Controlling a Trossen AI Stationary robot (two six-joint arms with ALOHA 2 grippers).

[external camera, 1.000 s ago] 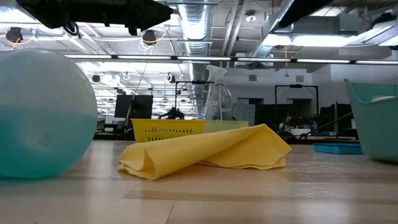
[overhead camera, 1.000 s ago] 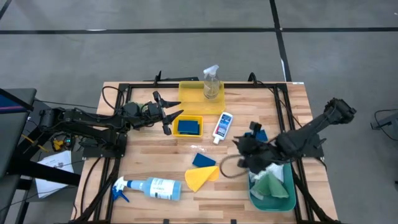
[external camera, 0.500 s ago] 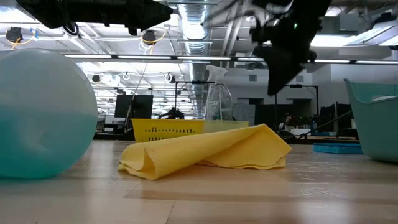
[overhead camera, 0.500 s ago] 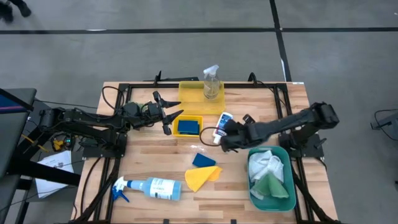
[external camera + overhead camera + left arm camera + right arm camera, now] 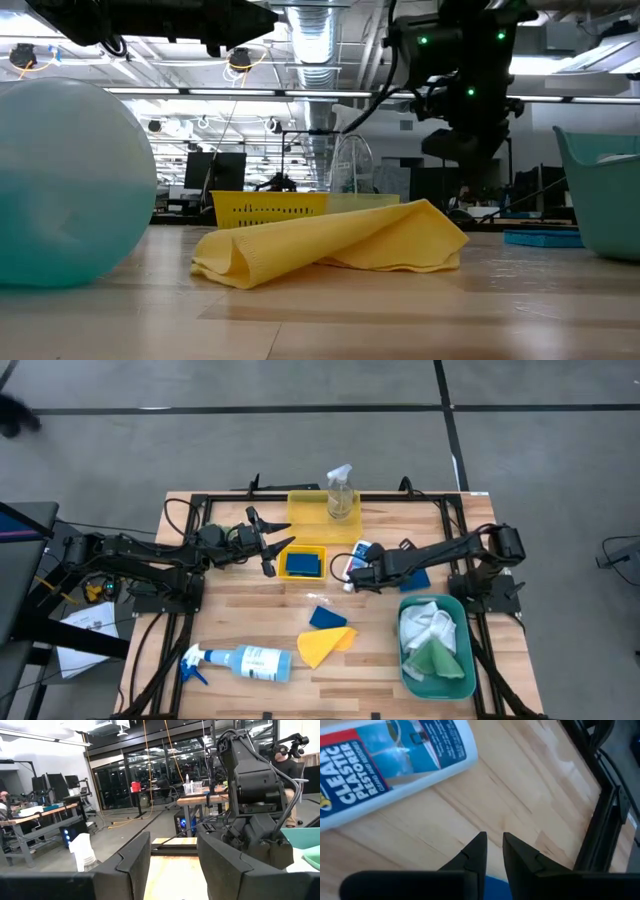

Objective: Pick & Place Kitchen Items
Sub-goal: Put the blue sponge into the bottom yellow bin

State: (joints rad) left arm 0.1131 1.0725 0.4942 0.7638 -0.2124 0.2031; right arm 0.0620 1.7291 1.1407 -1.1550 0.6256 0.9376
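The small white white-capped bottle [image 5: 362, 548] lies on its side on the table, its label [image 5: 385, 765] in the upper left of the right wrist view. My right gripper [image 5: 350, 573] hovers just beside it, tipped downward. Its fingers [image 5: 492, 851] are shut to a narrow slit with nothing between them. My left gripper [image 5: 270, 550] waits open and level beside the small yellow tray [image 5: 292, 550] that holds a blue sponge [image 5: 302, 564]. Nearer the front lie another blue sponge [image 5: 326, 617], a folded yellow cloth [image 5: 322, 646] and a blue-white spray bottle [image 5: 240, 660] on its side.
A clear spray bottle [image 5: 340, 493] stands in the larger yellow tray [image 5: 305, 520] at the far edge. A teal bin [image 5: 455, 685] at the front right holds white and green cloths. A third blue sponge [image 5: 417, 576] lies partly under my right arm. A black frame [image 5: 600, 820] rims the table.
My right gripper has swung from above the teal bin toward the table's left and far side. It has come down and tipped steeply downward, and now stands beside the small white bottle. Nothing on the table has moved.
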